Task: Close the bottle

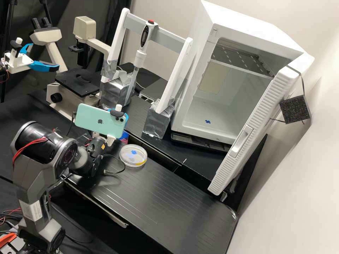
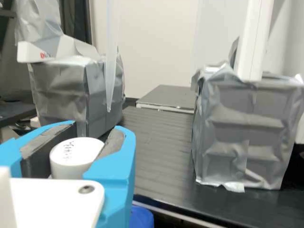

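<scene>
On the black counter (image 1: 167,148), a glassy round dish (image 1: 144,154) rests on a ribbed board (image 1: 159,201). Behind stand a microscope (image 1: 78,83), an upright pipette (image 1: 140,60) between silver-taped blocks (image 1: 158,121) and an open white cabinet (image 1: 196,127); a pale wall (image 1: 296,183) rises alongside. The pincer (image 1: 126,115) is clamped on a white round cap (image 2: 76,154), above a darker blue object (image 2: 141,217).

Black bench (image 1: 159,197), clear round dish (image 1: 131,160), two silver-wrapped blocks (image 1: 157,122), microscope (image 1: 65,99)
</scene>
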### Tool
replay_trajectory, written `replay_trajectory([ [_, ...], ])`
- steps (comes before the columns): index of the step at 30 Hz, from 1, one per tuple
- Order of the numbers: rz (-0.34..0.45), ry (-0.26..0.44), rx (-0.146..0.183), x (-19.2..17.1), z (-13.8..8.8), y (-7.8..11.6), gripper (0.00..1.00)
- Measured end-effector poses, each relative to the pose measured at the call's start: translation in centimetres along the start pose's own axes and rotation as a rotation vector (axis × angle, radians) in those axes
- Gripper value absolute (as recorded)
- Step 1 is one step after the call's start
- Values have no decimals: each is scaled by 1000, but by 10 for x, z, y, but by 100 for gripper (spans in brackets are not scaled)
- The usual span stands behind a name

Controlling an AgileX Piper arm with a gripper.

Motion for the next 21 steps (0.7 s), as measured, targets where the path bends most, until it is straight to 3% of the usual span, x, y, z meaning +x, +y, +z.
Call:
replay_trajectory([
  [21,8,8,2,-9,8,-5,0],
])
